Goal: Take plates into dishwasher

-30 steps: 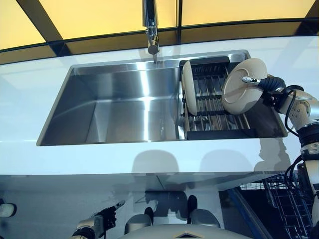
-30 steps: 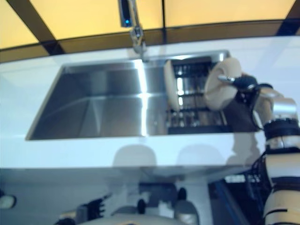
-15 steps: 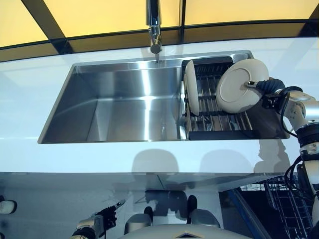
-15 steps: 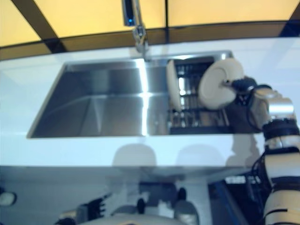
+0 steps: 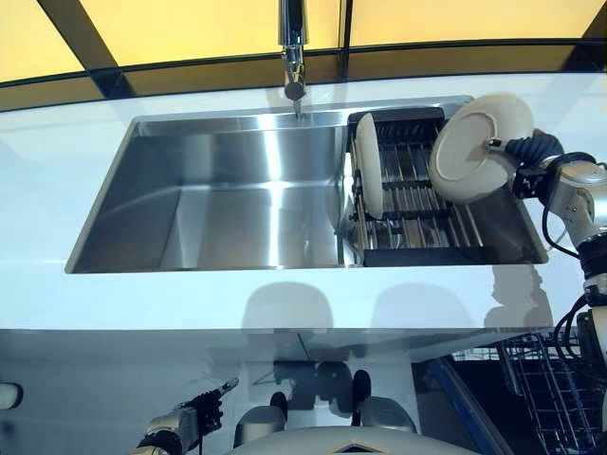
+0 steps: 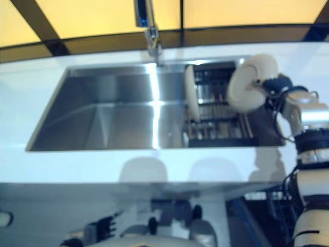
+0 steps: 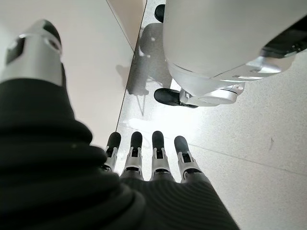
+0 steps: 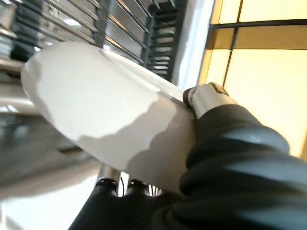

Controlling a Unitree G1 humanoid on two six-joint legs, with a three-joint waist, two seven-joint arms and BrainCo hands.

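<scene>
Left eye view, right hand: the right hand [image 5: 527,152] at the right edge of the frame pinches a white plate [image 5: 479,147] by its rim, thumb on the face, fingers behind. The plate is tilted on edge in the air over the dish rack [image 5: 417,204].
Left eye view, second plate: another plate [image 5: 369,176] stands upright in the rack's left slots, right of centre, well apart from the held one.
Left eye view, sink: the steel sink [image 5: 218,199] fills the middle of the frame, with the faucet [image 5: 292,47] at top centre.
Left eye view, dishwasher: a wire basket [image 5: 542,379] shows at the lower right, below the counter [image 5: 285,303]; I take it for the dishwasher rack.
Right eye view: same scene, nothing new.
Left wrist view: the left hand [image 7: 144,163] hangs over the floor, fingers straight and relaxed, holding nothing.
Right wrist view: the plate's pale underside fills the middle, the thumb [image 8: 206,98] pressed over its rim, rack bars beyond it.
Risk, grip: the hold sits on the rim alone, so a quick swing could let the plate twist and slip.
Risk, path: the counter edge lies between plate and basket; lowering too early could knock the rim on it.
</scene>
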